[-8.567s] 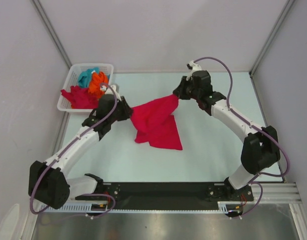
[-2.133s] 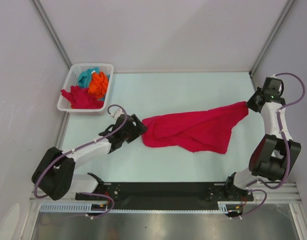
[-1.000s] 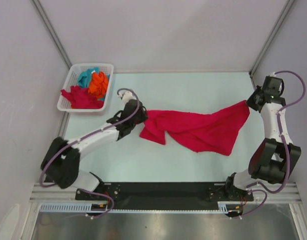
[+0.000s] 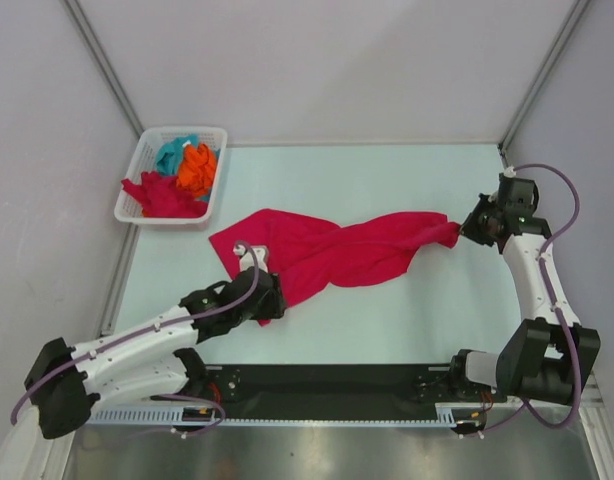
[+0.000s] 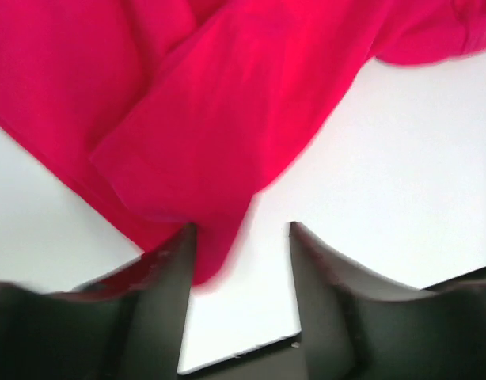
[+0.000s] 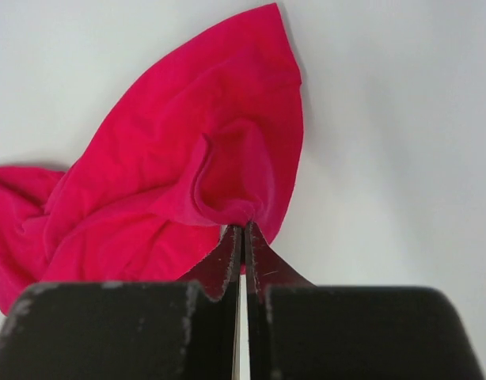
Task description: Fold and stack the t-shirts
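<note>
A crimson red t-shirt [image 4: 327,250] lies twisted across the middle of the table. My left gripper [image 4: 271,303] is open at its near tip. In the left wrist view the cloth [image 5: 211,119] touches the left finger [image 5: 168,269], and bare table shows between the fingers of the gripper [image 5: 241,237]. My right gripper [image 4: 461,232] is shut on the shirt's right end, and the cloth [image 6: 187,174] bunches at its closed tips [image 6: 243,228]. Teal [image 4: 172,152], orange [image 4: 197,168] and red [image 4: 162,195] shirts lie in the basket.
The white lattice basket [image 4: 209,130] stands at the far left corner, the red shirt hanging over its left rim. Grey walls close the table on the left, back and right. A black rail [image 4: 327,380] runs along the near edge.
My left arm has drawn back toward the near edge and let go of the shirt, whose left part now lies spread out. My right gripper has moved left and nearer, still holding the cloth.
</note>
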`<state>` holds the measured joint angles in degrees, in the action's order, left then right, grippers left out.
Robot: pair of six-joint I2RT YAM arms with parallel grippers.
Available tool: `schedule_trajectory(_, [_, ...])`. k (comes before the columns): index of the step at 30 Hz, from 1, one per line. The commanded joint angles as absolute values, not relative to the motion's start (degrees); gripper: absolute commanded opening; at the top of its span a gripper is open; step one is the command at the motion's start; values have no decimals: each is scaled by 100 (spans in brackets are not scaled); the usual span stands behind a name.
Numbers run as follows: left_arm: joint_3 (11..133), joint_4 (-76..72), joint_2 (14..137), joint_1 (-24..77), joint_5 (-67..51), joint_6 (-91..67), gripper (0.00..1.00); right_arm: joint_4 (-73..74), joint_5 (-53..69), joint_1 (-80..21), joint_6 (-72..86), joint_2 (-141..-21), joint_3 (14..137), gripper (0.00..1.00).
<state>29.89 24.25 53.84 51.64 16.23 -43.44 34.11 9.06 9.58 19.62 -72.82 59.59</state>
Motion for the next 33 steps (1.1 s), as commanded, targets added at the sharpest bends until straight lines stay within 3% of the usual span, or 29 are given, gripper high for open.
schedule_trajectory(1, [3813,3040,5274,5098,2334,-4536,84,3270,729,993,1872,-7110,6179,0])
schedule_trajectory(4, [4280,3007,5186,4125,1693,-4123,94,3261,747,984,1863,-7128,6170,0])
schedule_trajectory(5, [4193,2867,5116,3443,1279,-4052,94,3269,764,993,1863,-7154,6170,0])
schedule_trajectory(9, [3587,2286,4852,2357,133,-4244,89,3313,765,949,1819,-7154,6170,0])
schedule_trajectory(16, [2085,1258,4615,1907,-905,-5457,76,3296,747,905,1793,-7189,6029,0])
schedule_trajectory(33, [1635,975,4668,1450,-853,-6187,67,3331,545,695,1872,-7268,6056,0])
